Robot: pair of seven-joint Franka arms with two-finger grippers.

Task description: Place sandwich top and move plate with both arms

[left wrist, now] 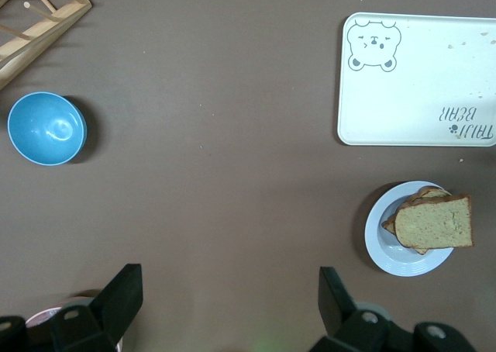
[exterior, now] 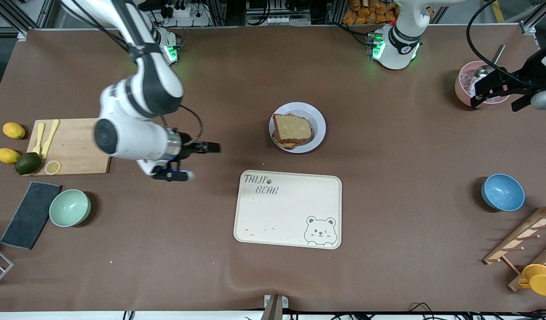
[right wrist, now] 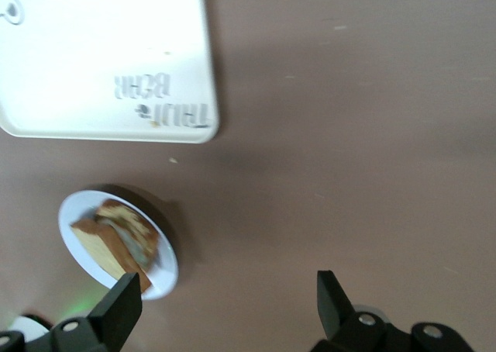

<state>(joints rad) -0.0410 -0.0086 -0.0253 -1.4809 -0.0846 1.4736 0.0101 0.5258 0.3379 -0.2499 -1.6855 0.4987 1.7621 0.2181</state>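
The white plate [exterior: 318,120] sits mid-table, farther from the front camera than the bear tray. On it rests a stacked sandwich, with the brown sandwich top [exterior: 292,128] lying bare as the uppermost slice. My right gripper [exterior: 204,161] is open and holds nothing, over bare table between the cutting board and the plate. In the right wrist view the plate [right wrist: 74,220] and sandwich top [right wrist: 97,247] lie off to one side of the right gripper [right wrist: 226,294]. My left gripper [exterior: 495,101] is open and empty over the pink bowl. The left wrist view shows the left gripper [left wrist: 229,290], plate [left wrist: 378,239] and sandwich top [left wrist: 434,222].
The cream bear tray [exterior: 288,209] lies nearer the camera than the plate. A cutting board [exterior: 73,146] with lemons, an avocado, a green bowl [exterior: 69,208] and a dark cloth sit at the right arm's end. A pink bowl [exterior: 464,86], blue bowl [exterior: 502,192] and wooden rack [exterior: 521,242] stand at the left arm's end.
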